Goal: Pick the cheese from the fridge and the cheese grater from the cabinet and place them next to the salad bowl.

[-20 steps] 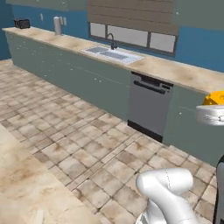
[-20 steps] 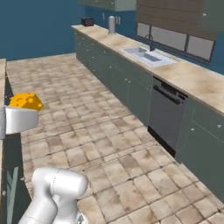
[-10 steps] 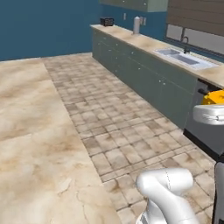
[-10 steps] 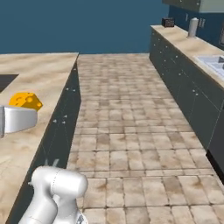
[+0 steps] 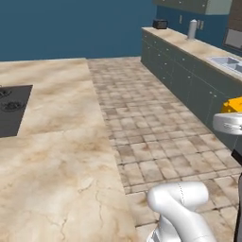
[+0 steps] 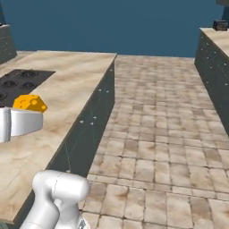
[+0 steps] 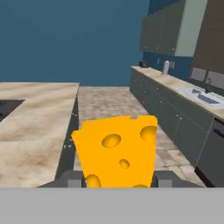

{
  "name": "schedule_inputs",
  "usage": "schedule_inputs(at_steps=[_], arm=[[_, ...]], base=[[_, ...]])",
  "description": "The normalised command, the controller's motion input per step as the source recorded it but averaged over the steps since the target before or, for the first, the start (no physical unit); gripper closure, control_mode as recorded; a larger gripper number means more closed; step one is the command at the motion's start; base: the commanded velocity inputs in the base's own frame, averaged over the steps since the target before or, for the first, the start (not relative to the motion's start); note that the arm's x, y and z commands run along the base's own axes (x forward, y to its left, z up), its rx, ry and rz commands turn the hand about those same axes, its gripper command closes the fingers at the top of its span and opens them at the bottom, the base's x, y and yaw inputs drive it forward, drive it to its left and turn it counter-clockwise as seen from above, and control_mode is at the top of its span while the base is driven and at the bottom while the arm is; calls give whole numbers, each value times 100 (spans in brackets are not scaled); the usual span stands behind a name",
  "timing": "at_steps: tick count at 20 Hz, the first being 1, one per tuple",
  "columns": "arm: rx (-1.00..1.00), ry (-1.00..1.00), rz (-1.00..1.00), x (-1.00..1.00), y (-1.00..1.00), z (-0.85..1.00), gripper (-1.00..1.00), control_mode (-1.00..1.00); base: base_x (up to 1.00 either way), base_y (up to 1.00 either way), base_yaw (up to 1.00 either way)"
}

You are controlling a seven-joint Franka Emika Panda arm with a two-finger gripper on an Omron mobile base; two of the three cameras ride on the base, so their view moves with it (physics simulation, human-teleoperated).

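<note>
A yellow-orange wedge of cheese (image 7: 117, 148) with holes sits between the two dark fingertips of my gripper (image 7: 117, 181), which is shut on it and holds it in the air. In the left base view the cheese (image 5: 234, 104) rides on top of the white hand at the right edge. From the right base view the cheese (image 6: 30, 103) hangs over the island counter (image 6: 67, 89) at the left. The fridge, the cheese grater and the salad bowl are out of view.
A beige island counter (image 5: 56, 142) with a black cooktop (image 5: 12, 106) lies to the left. A tiled aisle (image 5: 151, 118) runs between it and a counter run (image 5: 189, 52) with a sink (image 5: 229, 63), a toaster (image 5: 159, 23) and a canister (image 5: 192, 29). Grey-green wall cabinets (image 7: 168, 28) hang above.
The base has turned, so the whole scene has swung: the sink counter has slid to the right and the island counter has come in. The cheese stays in the shut gripper.
</note>
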Motion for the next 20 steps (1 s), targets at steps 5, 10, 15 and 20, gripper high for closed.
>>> schedule_inputs(at_steps=[5, 10, 15, 20], arm=[[0, 0, 0, 0, 0, 0, 100, 100], [0, 0, 0, 0, 0, 0, 100, 100], [0, 0, 0, 0, 0, 0, 100, 100], [0, 0, 0, 0, 0, 0, 100, 100]], base=[[-100, 100, 55], [-100, 20, 17], [-100, -69, 0], [-100, -89, 1]])
